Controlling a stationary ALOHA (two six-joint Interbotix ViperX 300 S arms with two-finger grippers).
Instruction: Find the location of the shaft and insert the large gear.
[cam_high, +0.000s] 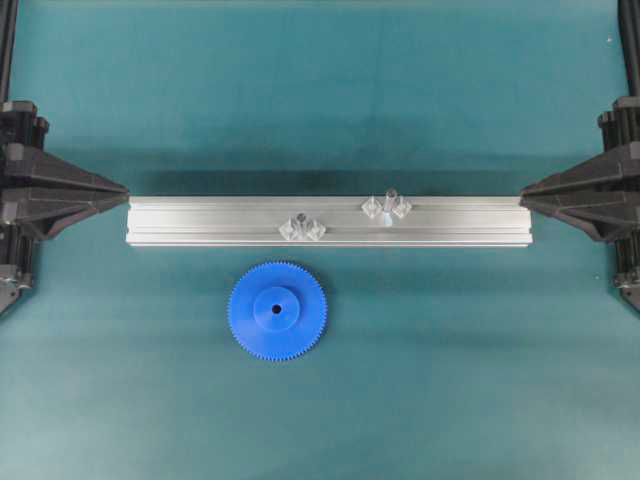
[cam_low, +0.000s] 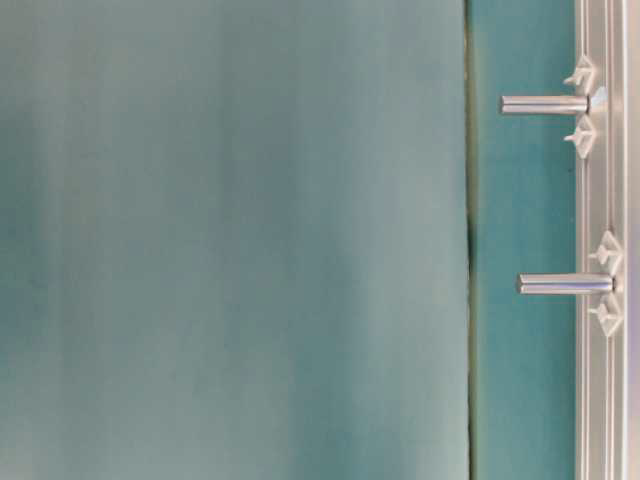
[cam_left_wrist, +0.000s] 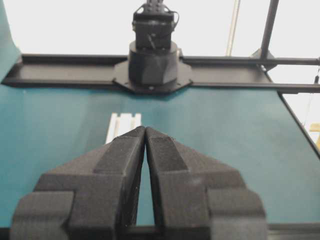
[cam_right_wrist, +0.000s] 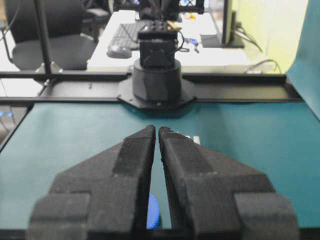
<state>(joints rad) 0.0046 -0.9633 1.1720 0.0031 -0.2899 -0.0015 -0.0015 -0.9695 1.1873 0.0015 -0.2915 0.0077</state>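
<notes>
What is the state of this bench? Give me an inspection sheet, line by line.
Surface: teal mat, under a silver aluminium rail.
Job's things: thin silvery upright shaft on the rail between two clear mounts, bare; bright blue toothed plastic gear flat on the mat in front of the rail, touching nothing else.
Clutter: a second upright shaft of about the same length on the rail; otherwise nothing seen.
Grippers: left gripper shut, empty; right gripper shut, empty; each is at one end of the rail.
Cables: some on the white desk beyond the rig.
Surroundings: keyboard and black chair.
</notes>
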